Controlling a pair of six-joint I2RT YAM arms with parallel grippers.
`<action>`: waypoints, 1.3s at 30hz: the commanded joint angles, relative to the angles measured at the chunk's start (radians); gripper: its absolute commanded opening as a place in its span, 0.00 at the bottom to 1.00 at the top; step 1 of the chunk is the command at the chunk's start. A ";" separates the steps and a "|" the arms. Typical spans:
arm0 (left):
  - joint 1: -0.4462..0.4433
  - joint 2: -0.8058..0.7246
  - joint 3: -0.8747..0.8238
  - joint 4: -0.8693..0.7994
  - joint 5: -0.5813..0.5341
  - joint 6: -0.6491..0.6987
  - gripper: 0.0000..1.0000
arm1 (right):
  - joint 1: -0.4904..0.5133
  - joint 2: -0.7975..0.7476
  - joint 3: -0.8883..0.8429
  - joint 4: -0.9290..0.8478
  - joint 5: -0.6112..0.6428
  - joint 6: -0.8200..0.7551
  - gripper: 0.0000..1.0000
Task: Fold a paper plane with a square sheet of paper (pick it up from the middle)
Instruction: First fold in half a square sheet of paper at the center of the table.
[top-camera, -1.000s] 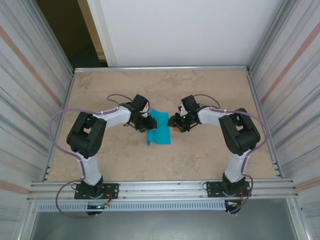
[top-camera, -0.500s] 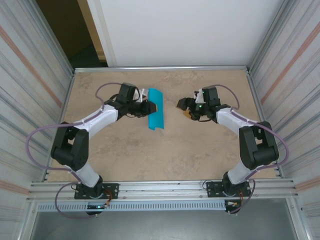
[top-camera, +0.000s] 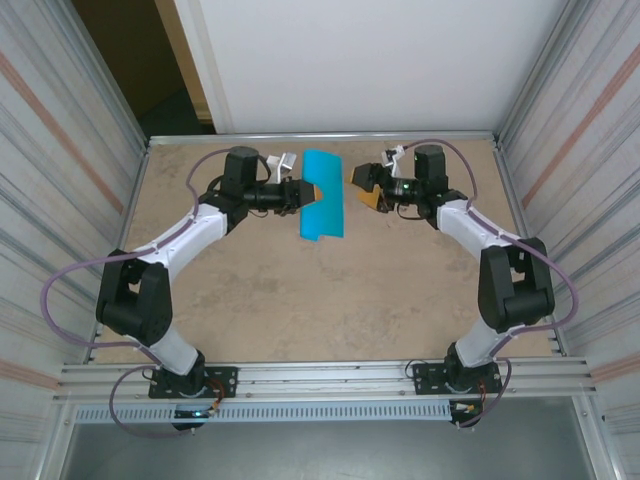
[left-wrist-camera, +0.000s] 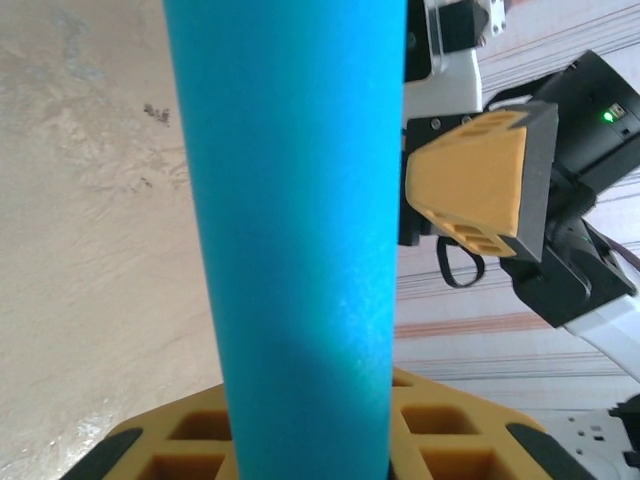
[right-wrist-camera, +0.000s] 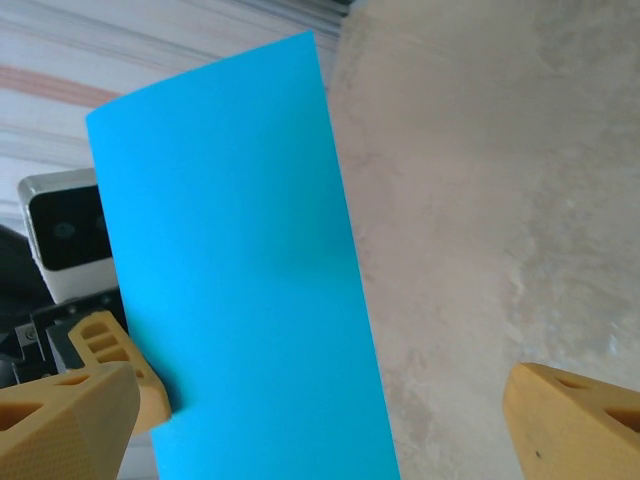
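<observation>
The square sheet of paper (top-camera: 322, 200) is teal-blue and curved into a narrow strip, and it is held up off the table toward the back. My left gripper (top-camera: 302, 192) is shut on the strip's left edge. In the left wrist view the paper (left-wrist-camera: 300, 200) rises out of the yellow jaws of the left gripper (left-wrist-camera: 305, 445) and hides the grip point. My right gripper (top-camera: 364, 186) stands open a little to the right of the sheet, not touching it. In the right wrist view the sheet (right-wrist-camera: 240, 280) hangs ahead of the right gripper (right-wrist-camera: 320, 415), whose fingers (right-wrist-camera: 60, 425) are spread wide.
The beige table (top-camera: 330, 300) is bounded by a metal rail at the back (top-camera: 320, 137) and ribbed side walls (top-camera: 60, 180). Both arms reach toward the back middle, with their cables looping out beside them.
The left arm has carried the paper backward and higher. The right gripper let go of the sheet, opened wide and rose toward the back.
</observation>
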 joint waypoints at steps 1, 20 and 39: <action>0.005 -0.028 0.031 0.035 0.053 -0.030 0.26 | 0.021 0.071 0.062 0.022 -0.085 -0.022 0.93; 0.045 -0.011 -0.023 0.075 0.046 -0.078 0.25 | 0.029 0.050 0.077 0.118 -0.219 0.007 0.83; 0.038 0.000 -0.050 0.212 0.098 -0.199 0.25 | 0.086 0.129 0.144 0.132 -0.190 0.022 0.91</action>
